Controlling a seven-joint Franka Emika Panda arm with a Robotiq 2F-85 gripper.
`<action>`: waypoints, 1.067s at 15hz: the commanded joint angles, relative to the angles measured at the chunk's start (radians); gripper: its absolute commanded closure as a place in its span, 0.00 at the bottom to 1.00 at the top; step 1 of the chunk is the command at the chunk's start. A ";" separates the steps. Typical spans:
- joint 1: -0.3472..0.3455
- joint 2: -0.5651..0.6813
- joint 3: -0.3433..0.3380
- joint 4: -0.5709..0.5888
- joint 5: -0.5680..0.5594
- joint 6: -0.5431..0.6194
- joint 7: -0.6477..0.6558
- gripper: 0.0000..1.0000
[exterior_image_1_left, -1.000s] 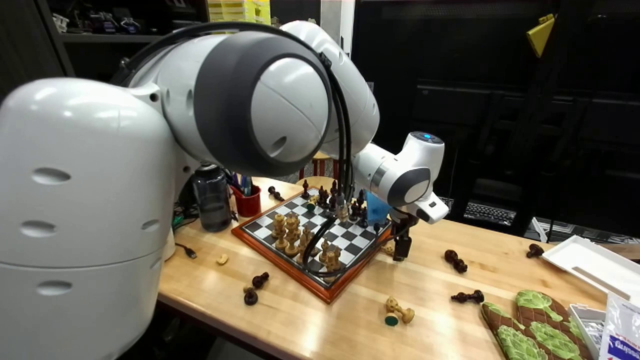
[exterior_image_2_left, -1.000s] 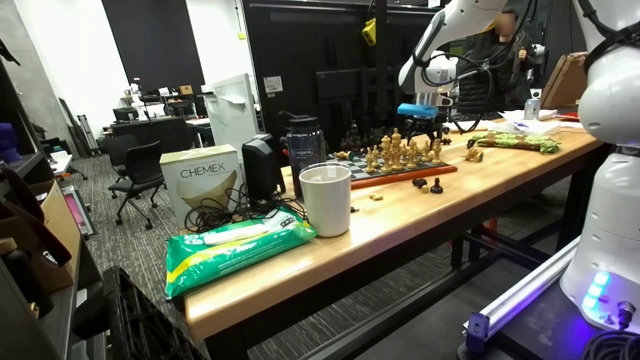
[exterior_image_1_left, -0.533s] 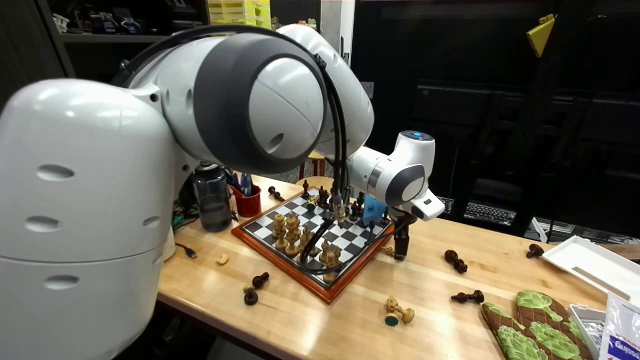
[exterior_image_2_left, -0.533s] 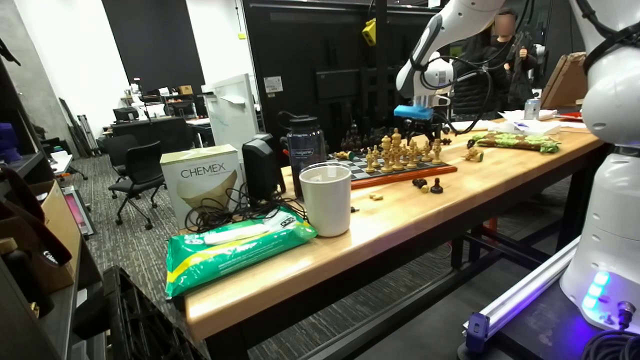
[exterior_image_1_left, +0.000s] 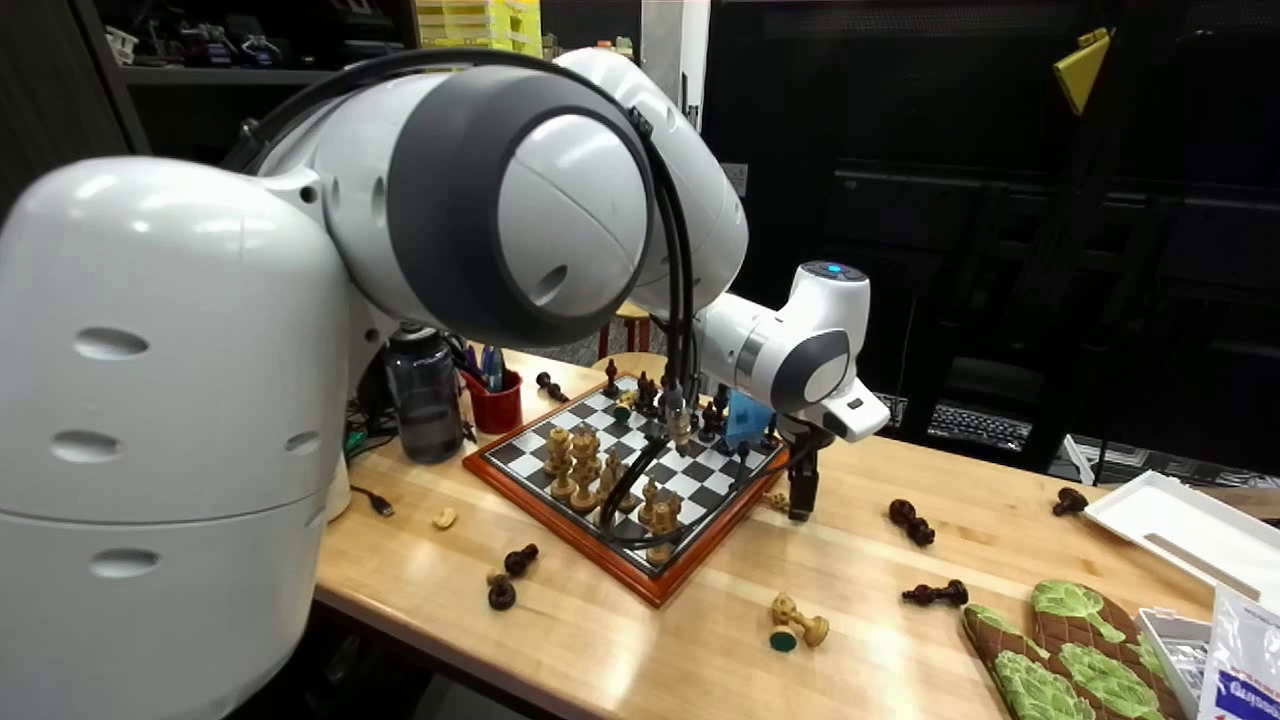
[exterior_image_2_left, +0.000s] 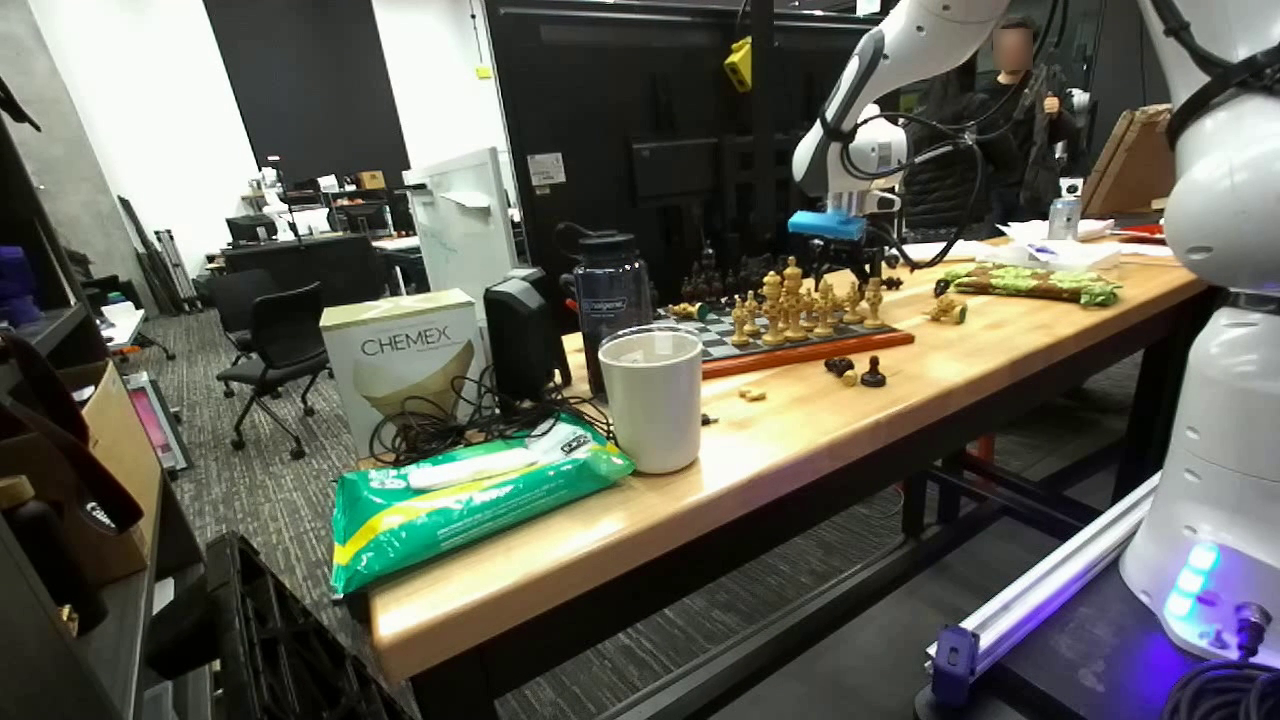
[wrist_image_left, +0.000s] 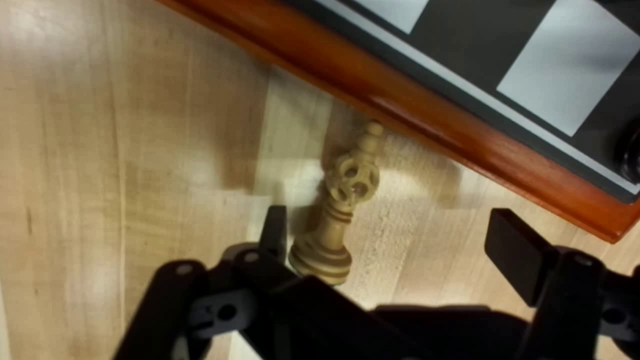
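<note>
A pale wooden worktop (exterior_image_1_left: 700, 650) runs through both exterior views, glossy with reflected light. On it lies a red-framed board (wrist_image_left: 380, 90) bearing pale pieces (exterior_image_2_left: 772, 310) and dark pieces (exterior_image_1_left: 611, 380); loose pieces (exterior_image_1_left: 935, 593) and a leaf-patterned mitt (exterior_image_1_left: 1105, 665) lie around it. Behind is a black wall (exterior_image_2_left: 640, 180). In an exterior view a person (exterior_image_2_left: 1005, 140) in dark clothes stands beyond the worktop, with chairs (exterior_image_2_left: 287, 325) and a whiteboard (exterior_image_2_left: 465, 220) on grey carpet (exterior_image_2_left: 270, 490).

A red cup (exterior_image_1_left: 497, 410) holds pens (exterior_image_1_left: 492, 368), near a dark bottle (exterior_image_1_left: 425, 400). A white cup (exterior_image_2_left: 650, 420), its inside hard to make out, stands beside a green packet (exterior_image_2_left: 480, 500); a Chemex box (exterior_image_2_left: 400, 350) is behind that. By a white tray (exterior_image_1_left: 1190, 525) sits a small box (exterior_image_1_left: 1160, 645), its contents too small to tell.

In the wrist view the end effector (wrist_image_left: 392, 235) has its fingers (wrist_image_left: 520, 257) spread. The nearest piece (wrist_image_left: 340, 212), pale with a pierced ball, lies on its side on the worktop, seen between them, its tip just beside the board.
</note>
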 joint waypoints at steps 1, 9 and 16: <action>0.000 -0.017 -0.002 -0.012 0.006 -0.028 0.034 0.00; 0.068 -0.042 -0.046 -0.012 -0.140 -0.068 0.220 0.00; 0.145 -0.036 -0.061 0.009 -0.357 -0.113 0.430 0.00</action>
